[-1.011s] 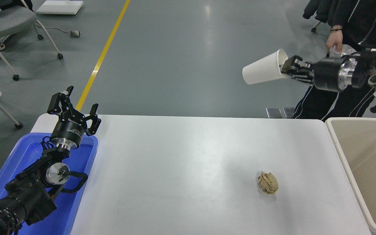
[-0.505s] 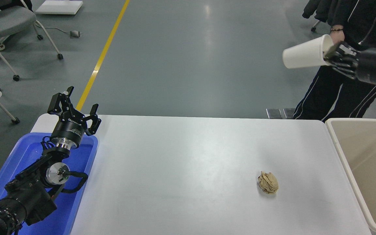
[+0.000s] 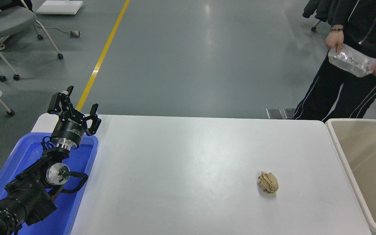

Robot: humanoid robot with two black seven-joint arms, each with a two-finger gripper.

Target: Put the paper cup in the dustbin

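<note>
Bright even overhead light, floor glare (image 3: 207,19), sharp focus

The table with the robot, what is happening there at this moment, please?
Only the left gripper is in view, parked with open fingers over the blue tray at the table's left end. The right arm and the paper cup are out of the picture. A crumpled brown paper ball lies on the white table, toward its right side, short of the beige dustbin at the right end. As far as it shows, the dustbin holds nothing. Behind it a person stands, holding a crinkled clear plastic thing in both hands.
</note>
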